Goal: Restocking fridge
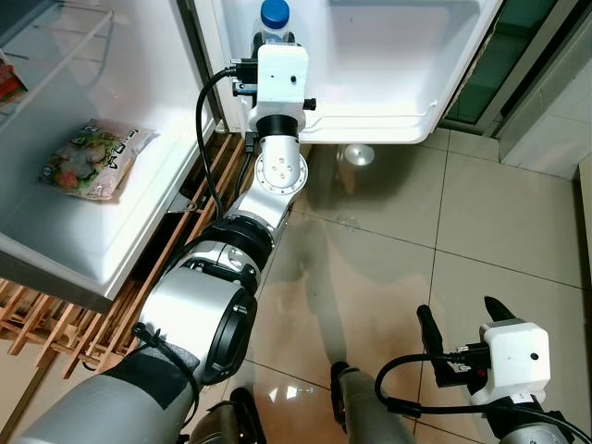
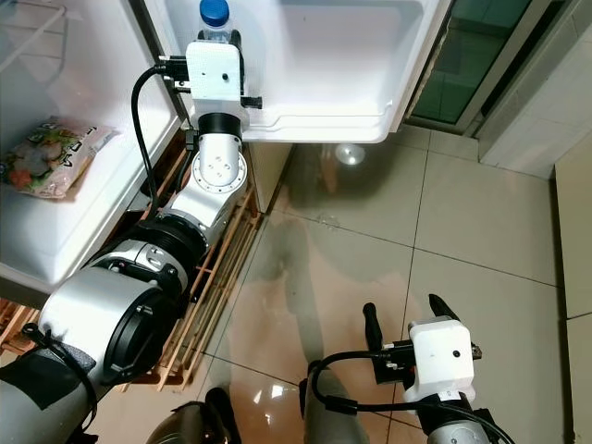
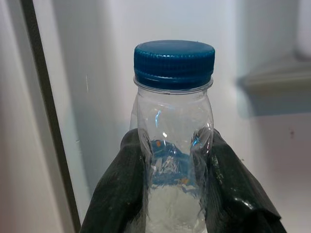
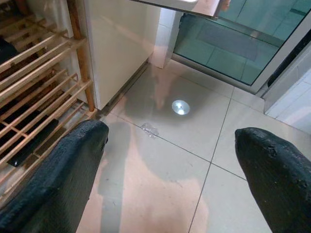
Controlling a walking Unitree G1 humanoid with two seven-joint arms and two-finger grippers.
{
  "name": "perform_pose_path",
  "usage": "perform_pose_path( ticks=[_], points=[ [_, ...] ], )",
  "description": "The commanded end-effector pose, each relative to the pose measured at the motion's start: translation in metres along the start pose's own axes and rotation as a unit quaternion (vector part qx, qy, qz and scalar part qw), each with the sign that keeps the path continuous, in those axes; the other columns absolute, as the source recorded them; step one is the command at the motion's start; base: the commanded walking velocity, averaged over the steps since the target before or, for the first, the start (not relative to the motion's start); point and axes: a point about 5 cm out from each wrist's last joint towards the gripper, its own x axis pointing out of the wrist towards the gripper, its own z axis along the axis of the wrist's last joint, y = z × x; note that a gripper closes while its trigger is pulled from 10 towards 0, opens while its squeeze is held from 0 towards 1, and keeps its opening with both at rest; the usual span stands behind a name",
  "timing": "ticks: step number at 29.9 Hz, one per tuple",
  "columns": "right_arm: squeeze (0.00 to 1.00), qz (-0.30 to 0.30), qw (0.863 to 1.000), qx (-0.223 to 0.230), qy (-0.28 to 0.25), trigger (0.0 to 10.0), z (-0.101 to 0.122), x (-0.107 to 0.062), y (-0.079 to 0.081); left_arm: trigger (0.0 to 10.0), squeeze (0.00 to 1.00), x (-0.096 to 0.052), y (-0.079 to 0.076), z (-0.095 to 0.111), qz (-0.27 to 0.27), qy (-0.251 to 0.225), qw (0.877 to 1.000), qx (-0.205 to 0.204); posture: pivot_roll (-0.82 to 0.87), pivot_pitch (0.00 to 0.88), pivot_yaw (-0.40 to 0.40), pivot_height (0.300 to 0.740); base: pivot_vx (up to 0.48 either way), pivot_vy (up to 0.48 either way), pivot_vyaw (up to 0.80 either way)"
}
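Note:
A clear plastic bottle [image 3: 173, 160] with a blue cap [image 1: 275, 13] is held upright by my left gripper [image 3: 175, 194], whose black fingers [image 3: 121, 194] are shut on its body. My left arm reaches forward to the white shelf of the open fridge door [image 1: 388, 65], and the bottle stands at that shelf's left end. My right gripper [image 1: 460, 326] hangs high over the floor at the right, open with nothing between its fingers [image 4: 63, 174].
A bag of frozen food [image 1: 95, 159] lies on a white fridge shelf [image 1: 74, 250] at the left. A wooden slatted rack [image 1: 65, 324] stands on the floor below it. Beige floor tiles [image 1: 435, 213] spread to the right, with a glass door [image 4: 233, 43] beyond.

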Motion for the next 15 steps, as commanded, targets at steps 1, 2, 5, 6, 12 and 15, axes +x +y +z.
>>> perform_pose_path(
  ticks=[1, 2, 5, 6, 12, 15],
  points=[
    [1.0, 0.001, 1.0, -0.002, 0.009, 10.0, -0.001, -0.003, 0.0, 10.0, 0.0, -0.004, 0.0, -0.009, 0.002, 0.022, 1.0, 0.013, -0.52, 0.287, 0.041, 0.74, 0.0, 0.0, 0.0],
    [1.0, 0.001, 1.0, -0.004, 0.01, 10.0, -0.002, -0.004, -0.001, 10.0, 0.0, -0.005, -0.004, -0.005, -0.004, 0.008, 1.0, 0.024, -0.53, 0.288, 0.039, 0.74, 0.0, 0.0, 0.0],
    [1.0, 0.001, 1.0, -0.006, 0.012, 10.0, -0.003, -0.004, -0.002, 10.0, 0.0, -0.008, -0.014, -0.002, -0.023, -0.004, 0.999, 0.021, -0.53, 0.288, 0.039, 0.74, 0.0, 0.0, 0.0],
    [1.0, 0.001, 1.0, -0.005, 0.012, 10.0, -0.003, -0.004, -0.002, 10.0, 0.0, -0.01, -0.014, -0.005, -0.026, 0.006, 1.0, 0.015, -0.53, 0.289, 0.041, 0.74, 0.0, 0.0, 0.0],
    [1.0, -0.002, 1.0, 0.0, 0.014, 10.0, -0.003, -0.004, 0.0, 10.0, 0.0, -0.018, -0.003, -0.028, -0.026, 0.07, 0.997, 0.035, -0.52, 0.291, 0.049, 0.74, 0.0, 0.0, 0.0],
    [1.0, -0.003, 1.0, 0.002, 0.016, 10.0, -0.004, -0.005, 0.001, 10.0, 0.0, -0.023, 0.006, -0.037, -0.019, 0.081, 0.996, 0.039, -0.52, 0.291, 0.051, 0.74, 0.0, 0.0, 0.0]
  ],
)
